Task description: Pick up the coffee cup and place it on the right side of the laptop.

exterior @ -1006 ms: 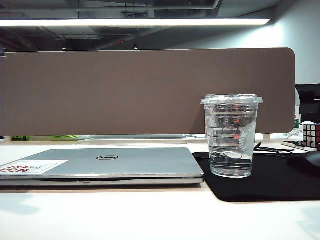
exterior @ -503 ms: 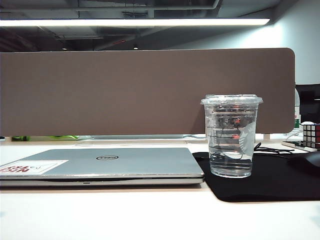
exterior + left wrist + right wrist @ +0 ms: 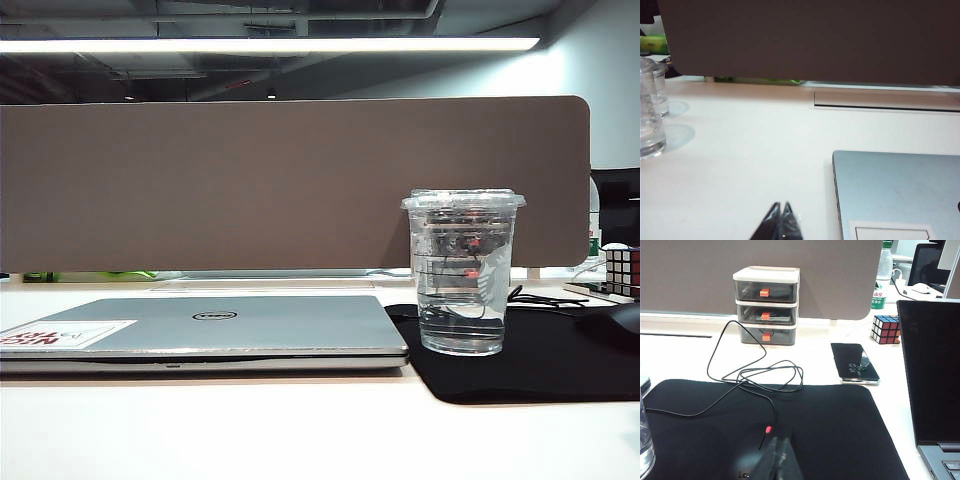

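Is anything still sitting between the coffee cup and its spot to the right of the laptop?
Nothing visible does. The coffee cup already stands upright on the black desk mat, just right of the closed laptop. Left tool is shut over bare table beside the laptop; right tool is shut over the mat. Neither holds anything.
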{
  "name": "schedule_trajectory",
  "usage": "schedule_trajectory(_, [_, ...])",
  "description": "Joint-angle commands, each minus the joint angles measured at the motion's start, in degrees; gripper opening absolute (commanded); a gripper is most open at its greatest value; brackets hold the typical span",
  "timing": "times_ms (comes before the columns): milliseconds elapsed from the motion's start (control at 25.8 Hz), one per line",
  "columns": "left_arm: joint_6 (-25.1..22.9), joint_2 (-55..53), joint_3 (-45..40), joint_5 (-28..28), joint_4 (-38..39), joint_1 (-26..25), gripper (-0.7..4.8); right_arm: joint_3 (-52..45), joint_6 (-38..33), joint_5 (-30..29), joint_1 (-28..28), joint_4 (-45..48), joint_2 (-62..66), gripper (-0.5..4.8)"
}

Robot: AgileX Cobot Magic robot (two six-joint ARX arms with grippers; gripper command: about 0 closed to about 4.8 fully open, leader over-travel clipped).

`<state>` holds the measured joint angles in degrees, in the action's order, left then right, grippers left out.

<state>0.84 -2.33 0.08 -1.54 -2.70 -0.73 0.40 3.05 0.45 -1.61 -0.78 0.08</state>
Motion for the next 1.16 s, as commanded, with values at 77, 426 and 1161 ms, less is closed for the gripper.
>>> schedule_trajectory(77, [-0.4, 2.2, 0.4, 0.9, -0.9, 0.0, -0.05, -0.4, 0.2, 0.3, 0.0, 1.0, -0.1, -0.01])
schedule_trajectory(426, [1.3, 2.2, 0.3, 1.8, -1.0, -0.1, -0.05, -0.4, 0.2, -5.2, 0.0, 2.3, -0.1, -0.01])
schedule_trajectory(1161, [1.3, 2.2, 0.3, 1.8, -0.8, -0.1, -0.05, -0.4, 0.2, -6.8, 0.0, 2.7, -0.1, -0.01])
